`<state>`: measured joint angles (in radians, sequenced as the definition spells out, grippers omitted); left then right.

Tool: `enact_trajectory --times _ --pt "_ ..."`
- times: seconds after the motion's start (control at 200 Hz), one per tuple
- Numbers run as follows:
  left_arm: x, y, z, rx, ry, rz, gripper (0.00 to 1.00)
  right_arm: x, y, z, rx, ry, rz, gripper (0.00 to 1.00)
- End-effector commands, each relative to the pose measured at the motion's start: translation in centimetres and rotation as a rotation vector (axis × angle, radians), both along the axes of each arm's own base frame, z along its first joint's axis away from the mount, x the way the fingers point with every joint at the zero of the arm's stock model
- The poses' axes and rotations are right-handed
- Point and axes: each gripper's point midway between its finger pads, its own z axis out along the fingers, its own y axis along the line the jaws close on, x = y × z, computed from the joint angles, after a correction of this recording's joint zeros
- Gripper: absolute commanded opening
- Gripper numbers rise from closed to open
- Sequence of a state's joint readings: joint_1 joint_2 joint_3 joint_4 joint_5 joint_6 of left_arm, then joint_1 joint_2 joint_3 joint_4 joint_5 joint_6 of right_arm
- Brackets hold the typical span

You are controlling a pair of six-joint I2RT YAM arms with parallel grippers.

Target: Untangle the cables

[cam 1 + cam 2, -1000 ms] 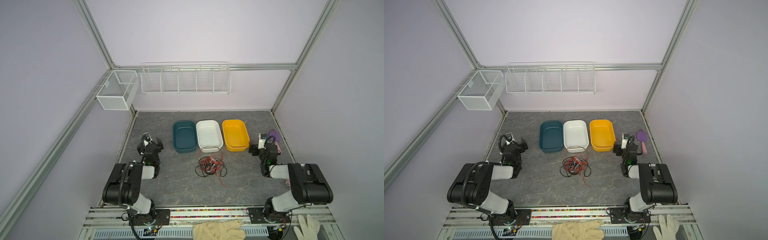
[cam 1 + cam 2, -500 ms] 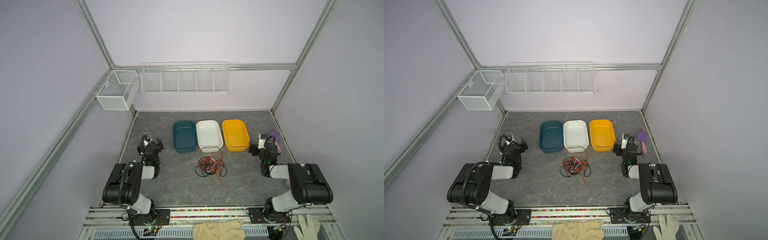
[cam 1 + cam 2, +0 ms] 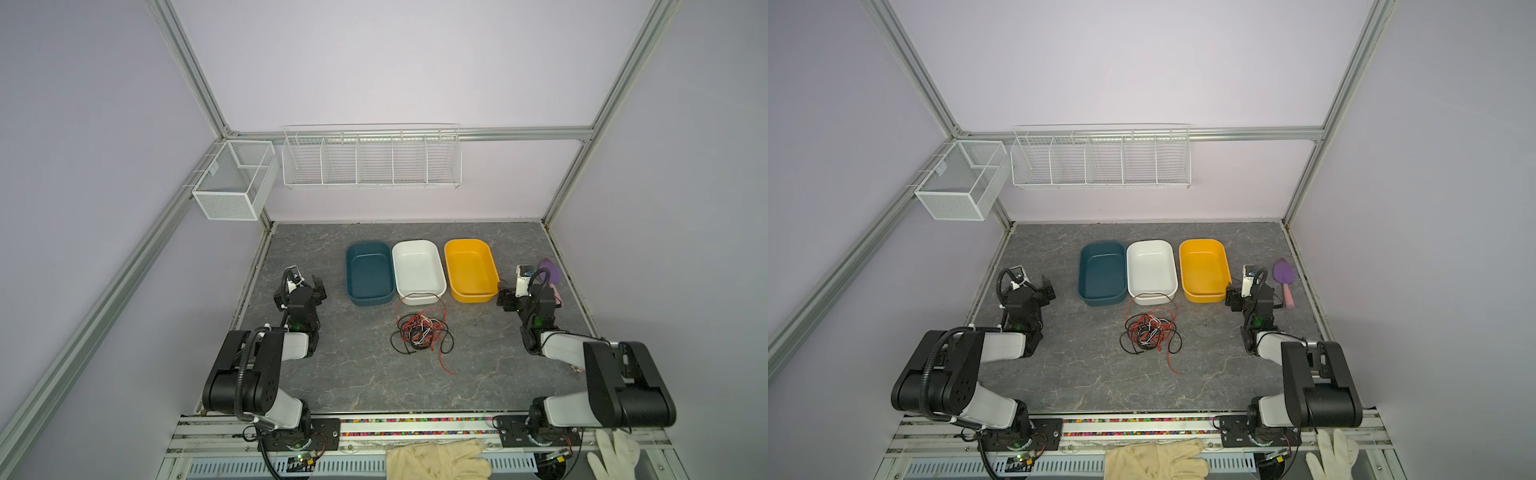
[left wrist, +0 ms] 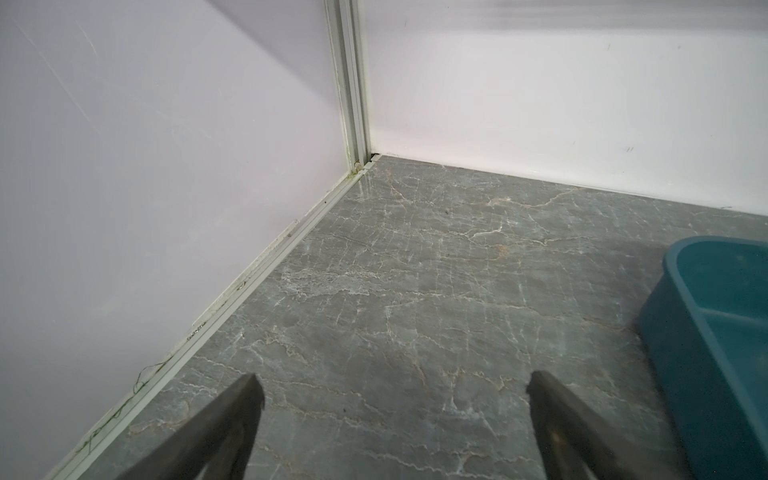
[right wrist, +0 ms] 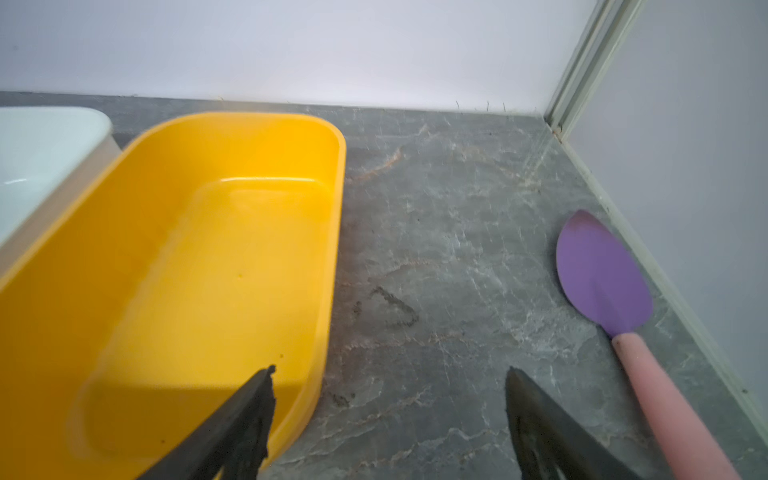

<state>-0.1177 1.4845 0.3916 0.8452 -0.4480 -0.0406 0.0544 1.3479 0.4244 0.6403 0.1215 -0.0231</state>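
Nearest the front edge, a cream work glove (image 3: 436, 459) and a white glove (image 3: 611, 455) lie beyond the rail that carries both arm bases. Past them, on the grey marbled table (image 3: 332, 382), the cables (image 3: 419, 330) sit in one knotted heap of black, red-orange and white strands, midway between the two arms and apart from both. One red-orange tail trails from the heap toward the front. A wide red-orange loop reaches back to the near wall of the white tub (image 3: 417, 266).

Level with that loop, the left gripper (image 4: 390, 390) hovers low over bare table, its jaws spread wide with nothing between them, near the teal tub (image 3: 370, 274). The right gripper (image 5: 388, 374) is also spread wide and empty, at the near corner of the yellow tub (image 3: 469, 268). A spatula (image 3: 1284, 276) with a purple blade and a pink handle lies flat by the right wall.

The three tubs stand side by side, teal, white, yellow. On the back wall hang a wire rack (image 3: 370, 160) and, at the left corner, a mesh basket (image 3: 232, 183).
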Motion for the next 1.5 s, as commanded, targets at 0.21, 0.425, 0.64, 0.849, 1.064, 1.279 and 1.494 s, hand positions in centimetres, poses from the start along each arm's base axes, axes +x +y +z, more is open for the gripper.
enact_trajectory --times 0.21,0.425,0.64,0.849,1.064,1.279,1.494 --pt "-2.5 -1.0 10.9 -0.113 -0.166 -0.076 0.99 -3.8 2.5 9.8 0.260 -0.104 -0.042 0.88" --pt "-6.1 -0.1 16.3 -0.508 -0.252 0.034 0.99 -6.8 3.3 13.2 0.547 -0.002 -0.068 0.89" --pt "-7.2 -5.8 17.3 -0.635 -0.136 -0.273 0.99 -8.4 7.4 13.5 0.572 0.135 0.124 0.88" --pt "-9.0 -8.4 14.1 -0.623 0.084 -0.274 0.99 -11.8 12.5 10.9 0.500 0.299 0.280 0.88" --pt "-11.2 -11.7 10.6 -0.566 0.193 -0.283 0.99 -15.3 17.1 6.8 0.412 0.462 0.420 0.92" --pt "-12.8 -15.1 6.3 -0.586 0.321 -0.322 1.00 -17.8 20.4 4.9 0.379 0.544 0.555 0.98" --pt "-14.4 -18.0 1.5 -0.620 0.463 -0.346 0.97 -19.0 22.2 2.1 0.354 0.655 0.607 0.69"
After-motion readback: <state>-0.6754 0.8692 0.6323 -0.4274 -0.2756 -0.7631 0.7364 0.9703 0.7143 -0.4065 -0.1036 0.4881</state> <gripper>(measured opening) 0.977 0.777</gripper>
